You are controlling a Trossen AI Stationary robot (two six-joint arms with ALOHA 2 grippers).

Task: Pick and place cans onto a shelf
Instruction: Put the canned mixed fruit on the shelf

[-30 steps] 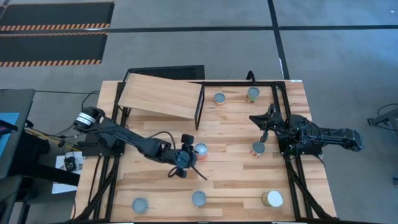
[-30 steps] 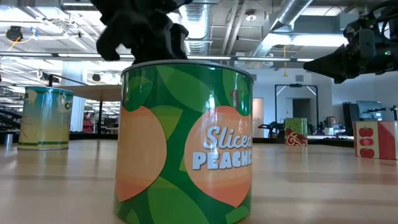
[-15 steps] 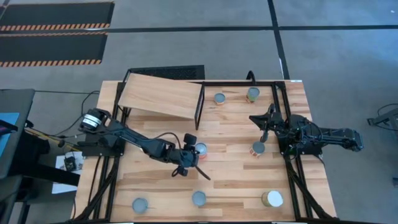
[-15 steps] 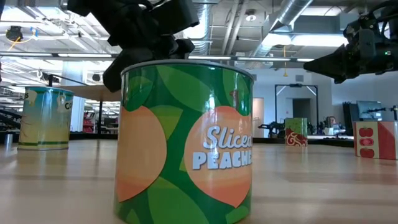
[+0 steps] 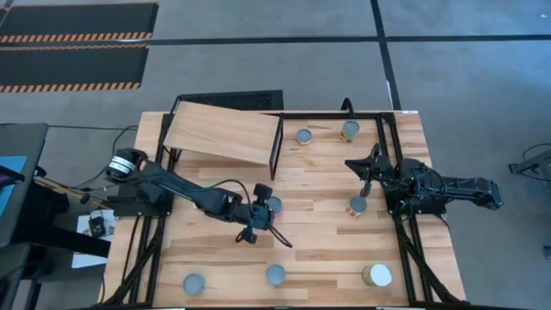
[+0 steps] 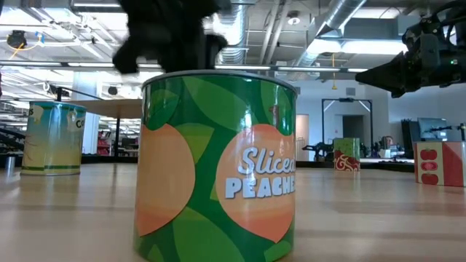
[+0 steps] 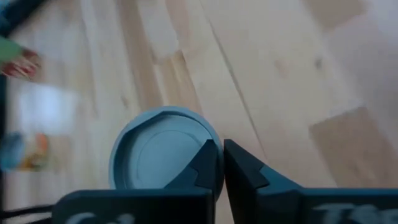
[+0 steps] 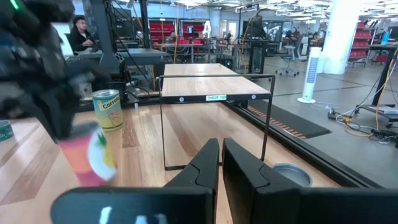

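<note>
My left gripper (image 5: 258, 213) is shut at mid-table, right beside a red-labelled can (image 5: 275, 205). In the left wrist view its fingertips (image 7: 221, 152) stand over the rim of that can's grey top (image 7: 155, 152). My right gripper (image 5: 365, 169) is slightly open and waits above the table's right side, with a can (image 5: 357, 206) nearer the front edge than it. The sloping light-wood shelf (image 5: 222, 132) stands on its black frame at the far left, with nothing on it. Two cans (image 5: 303, 136) (image 5: 349, 131) stand at the far edge. My left gripper's shut fingertips stand over the edge of the can's grey top (image 7: 202, 146), coming from above. I cannot tell whether they touch it. The can is tilted.
Three cans stand along the near edge: a grey-topped one (image 5: 195, 282), the green peaches can (image 5: 275, 275) that fills the low view (image 6: 218, 160), and a wider cream-topped one (image 5: 377, 275). Black frame rails run down both table sides (image 5: 405, 250). A person shows beyond the table (image 8: 79, 34).
My left gripper has closed over the red-labelled can, and its wrist has turned a little. The can has tipped a little.
</note>
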